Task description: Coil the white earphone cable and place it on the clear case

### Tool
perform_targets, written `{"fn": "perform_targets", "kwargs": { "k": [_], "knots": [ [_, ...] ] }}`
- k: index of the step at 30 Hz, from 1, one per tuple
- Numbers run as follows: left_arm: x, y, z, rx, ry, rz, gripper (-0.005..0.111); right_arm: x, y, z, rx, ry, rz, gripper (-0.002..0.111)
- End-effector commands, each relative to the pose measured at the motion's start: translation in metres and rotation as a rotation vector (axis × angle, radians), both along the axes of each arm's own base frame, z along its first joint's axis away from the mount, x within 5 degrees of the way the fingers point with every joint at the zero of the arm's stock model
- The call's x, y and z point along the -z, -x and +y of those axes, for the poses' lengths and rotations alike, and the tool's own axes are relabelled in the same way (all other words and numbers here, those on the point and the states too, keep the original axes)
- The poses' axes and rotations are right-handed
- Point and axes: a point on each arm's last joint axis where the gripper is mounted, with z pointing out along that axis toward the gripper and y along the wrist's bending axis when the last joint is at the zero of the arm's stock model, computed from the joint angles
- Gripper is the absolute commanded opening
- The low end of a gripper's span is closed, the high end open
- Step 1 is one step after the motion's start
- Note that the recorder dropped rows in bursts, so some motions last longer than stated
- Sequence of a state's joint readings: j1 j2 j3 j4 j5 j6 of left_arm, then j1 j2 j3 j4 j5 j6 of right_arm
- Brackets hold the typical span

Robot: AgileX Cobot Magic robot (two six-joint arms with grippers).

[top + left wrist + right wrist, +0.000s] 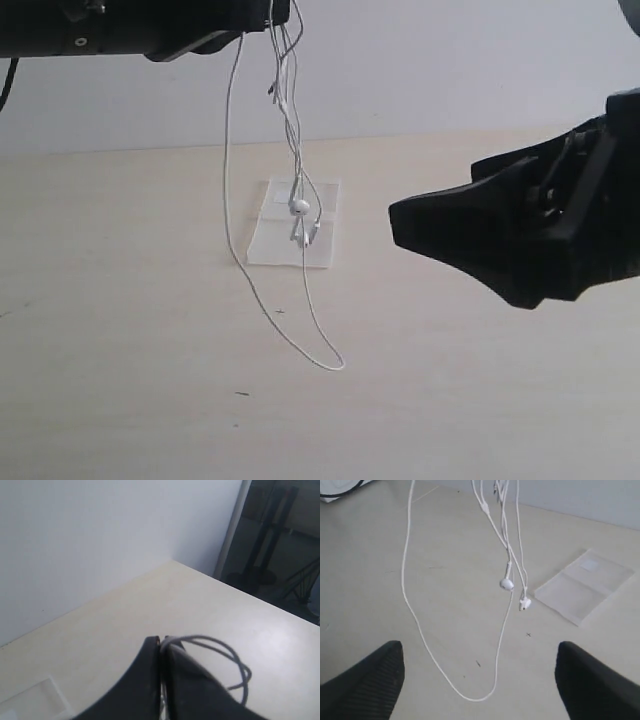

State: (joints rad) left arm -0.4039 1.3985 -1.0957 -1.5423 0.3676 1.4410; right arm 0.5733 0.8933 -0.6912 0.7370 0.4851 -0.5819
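Now, left tool [161, 641]: clamped on white earphone cable [299, 206]
Right tool [480, 649]: apart, empty
Risk: uncoiled, it may spill off clear case [585, 587]

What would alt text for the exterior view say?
A white earphone cable hangs from the left tool at the top, its long loop dangling in front of a clear case that lies on a pale table. The black right tool hovers at the right, apart from it.
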Motion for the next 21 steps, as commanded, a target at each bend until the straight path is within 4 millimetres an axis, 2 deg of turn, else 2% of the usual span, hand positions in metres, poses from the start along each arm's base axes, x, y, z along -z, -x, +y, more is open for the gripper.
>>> {"fn": "perform_targets", "kwargs": {
  "k": [1,4,9,15,21],
  "knots": [
    [-0.005,0.006,-0.005,0.089,-0.019,-0.049,0.0,-0.003,0.006,0.007,-0.105,-0.053,-0.013,0.08],
    [-0.007,0.011,-0.006,0.17,0.0,-0.047,0.0,-0.008,0.011,0.012,-0.212,-0.072,-0.102,0.08],
    [-0.02,0.018,-0.01,0.289,0.038,-0.071,0.0,-0.008,0.006,0.012,-0.215,-0.026,-0.185,0.08],
    [-0.036,0.016,-0.011,0.288,0.047,-0.12,0.0,0.001,-0.012,0.015,-0.14,0.019,-0.197,0.08],
    [-0.036,0.011,-0.007,0.22,0.018,-0.133,0.0,0.014,-0.031,0.019,-0.067,0.067,-0.186,0.08]
  ]
}}
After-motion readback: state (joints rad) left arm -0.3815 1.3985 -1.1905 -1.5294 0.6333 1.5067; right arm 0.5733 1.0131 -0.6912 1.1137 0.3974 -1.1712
